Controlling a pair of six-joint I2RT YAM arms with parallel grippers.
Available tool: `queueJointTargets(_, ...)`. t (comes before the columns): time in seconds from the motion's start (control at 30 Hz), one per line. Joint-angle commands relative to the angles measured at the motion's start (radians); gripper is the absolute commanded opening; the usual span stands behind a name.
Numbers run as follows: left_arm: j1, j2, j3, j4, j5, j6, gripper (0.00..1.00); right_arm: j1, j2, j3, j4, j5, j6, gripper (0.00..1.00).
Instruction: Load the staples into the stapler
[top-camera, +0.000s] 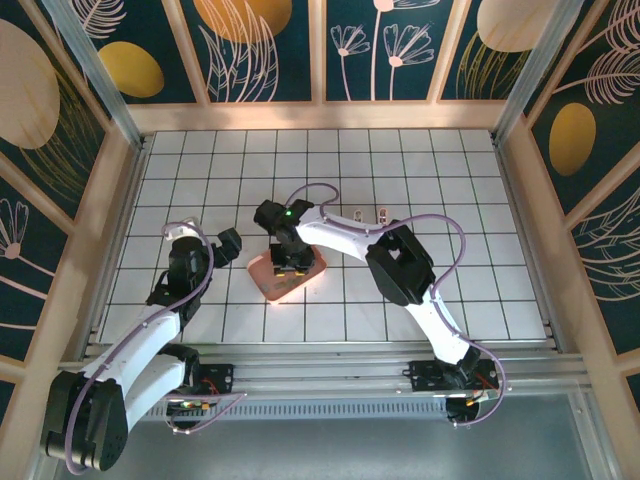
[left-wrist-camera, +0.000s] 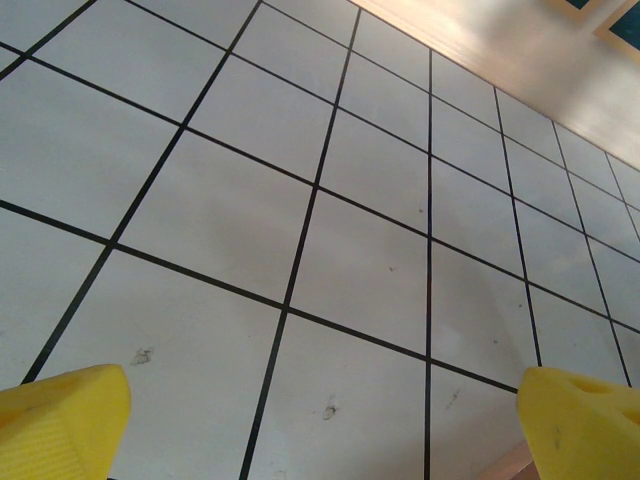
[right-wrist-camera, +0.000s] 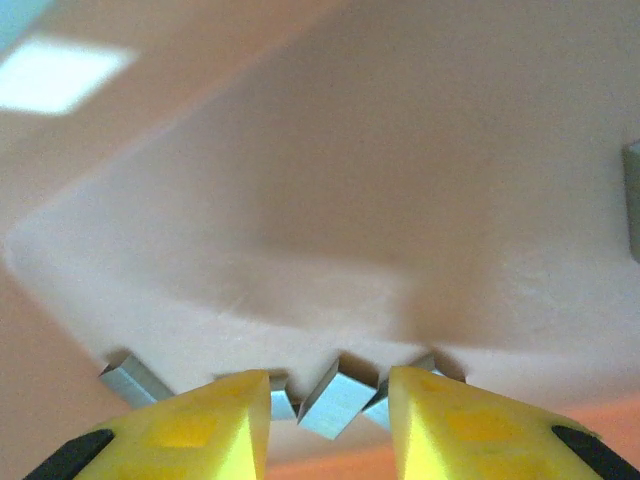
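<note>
Our right claw (right-wrist-camera: 326, 388) hangs low with its jaws partly apart, straddling the staples (right-wrist-camera: 338, 404). They are short grey strips on the floor of the pink tray (right-wrist-camera: 330, 200), close against one edge, and we see no firm grip on them. We judge them light, stiff, slick and apt to break into shorter pieces, so we would pinch one strip across its long flat sides. The tray sits near the middle of the counter (top-camera: 450, 200). Our left claw (left-wrist-camera: 325, 418) gapes wide over bare counter.
</note>
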Motion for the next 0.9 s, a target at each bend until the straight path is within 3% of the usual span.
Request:
queueJointTargets(0.0,0.005,-0.011,-0.004,0.005,-0.011,0.023,0.99,-0.006,0.014,0.049,-0.091,-0.022,0.037,0.38)
queueJointTargets(0.47,0.007,-0.02,-0.01,-0.006,-0.025,0.03,0.99,-0.009,0.066,0.063,-0.131,-0.065,0.034,0.39)
queueJointTargets(0.87,0.006,-0.034,-0.007,-0.017,-0.038,0.038,0.99,-0.016,0.085,0.008,-0.047,-0.078,0.024,0.35)
